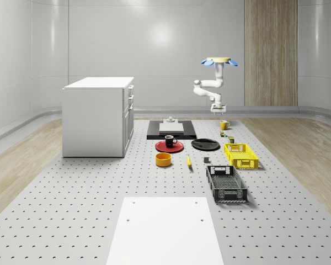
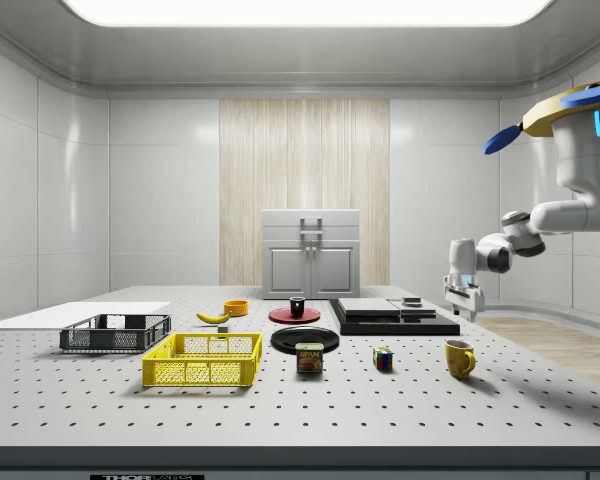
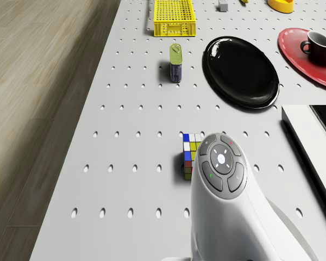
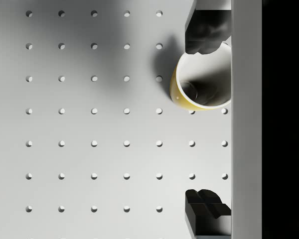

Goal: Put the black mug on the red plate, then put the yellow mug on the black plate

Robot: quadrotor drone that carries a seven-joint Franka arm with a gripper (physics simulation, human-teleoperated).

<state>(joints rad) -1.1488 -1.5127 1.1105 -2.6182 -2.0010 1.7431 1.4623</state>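
The black mug (image 1: 170,140) (image 2: 297,307) (image 3: 318,46) stands upright on the red plate (image 1: 161,147) (image 2: 280,316) (image 3: 296,51). Beside it lies the black plate (image 1: 205,144) (image 2: 304,339) (image 3: 240,70), bare. The yellow mug (image 1: 224,125) (image 2: 460,358) (image 4: 202,82) stands on the table toward the whole-scene view's far right. The drone (image 1: 218,62) hovers above it, arm hanging down. My gripper (image 1: 217,113) (image 2: 469,310) (image 4: 207,119) is open a little above the yellow mug, off to one side; in the wrist view the mug sits by one finger (image 4: 207,30).
A Rubik's cube (image 2: 383,359) (image 3: 190,155) and a can (image 2: 310,358) (image 3: 176,63) stand between the yellow mug and the black plate. A yellow basket (image 1: 241,155), black basket (image 1: 226,184), yellow bowl (image 1: 164,159), black-and-white tray (image 1: 171,129) and white cabinet (image 1: 97,116) share the table.
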